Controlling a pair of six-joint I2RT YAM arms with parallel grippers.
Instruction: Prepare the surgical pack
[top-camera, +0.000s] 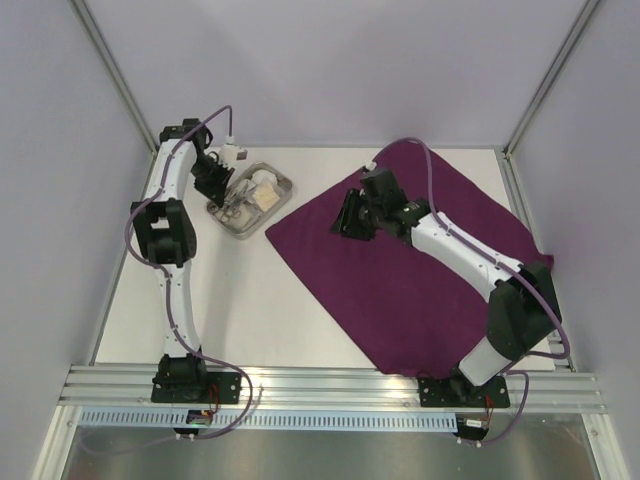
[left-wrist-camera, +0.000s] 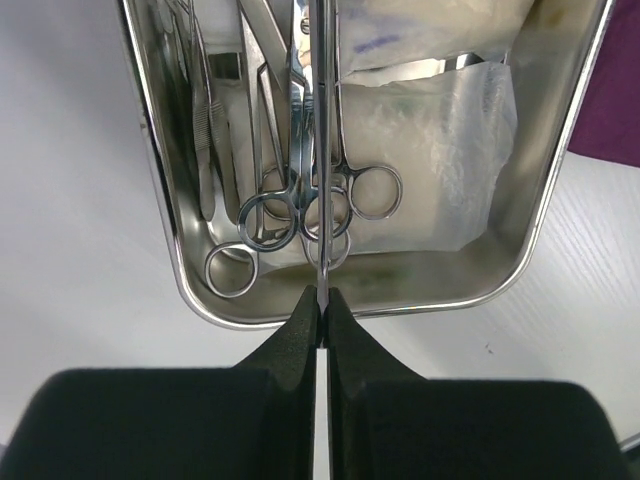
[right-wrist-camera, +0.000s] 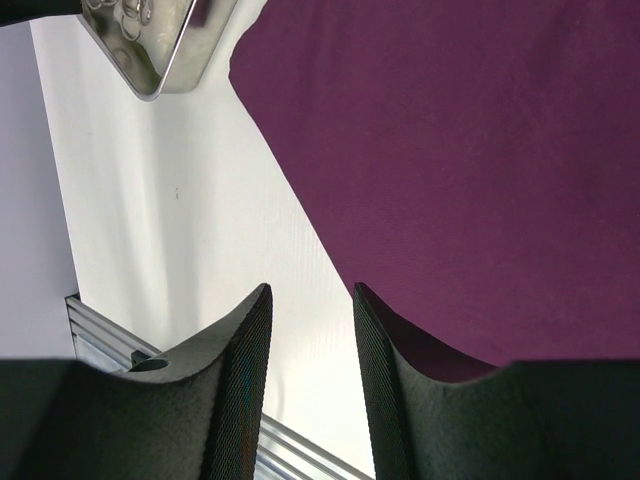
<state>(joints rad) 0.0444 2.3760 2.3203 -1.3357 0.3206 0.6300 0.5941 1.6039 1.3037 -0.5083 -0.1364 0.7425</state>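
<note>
The steel tray (top-camera: 284, 186) sits at the back left of the table, left of the spread purple cloth (top-camera: 400, 290). In the left wrist view the tray (left-wrist-camera: 560, 170) holds white gauze pads (left-wrist-camera: 430, 150) and several steel clamps (left-wrist-camera: 270, 180). My left gripper (left-wrist-camera: 321, 298) is shut on one clamp (left-wrist-camera: 322, 150), seen edge-on and held over the tray's near rim; it also shows in the top view (top-camera: 222, 190). My right gripper (top-camera: 345, 222) is open and empty above the cloth's left part. In the right wrist view it (right-wrist-camera: 310, 295) hangs over the cloth's (right-wrist-camera: 450, 150) edge.
The white table (top-camera: 240, 300) lies bare between the tray and the cloth. The tray's corner (right-wrist-camera: 165, 60) shows at the top left of the right wrist view. An aluminium rail (top-camera: 330, 385) runs along the near edge. Walls close in left, right and back.
</note>
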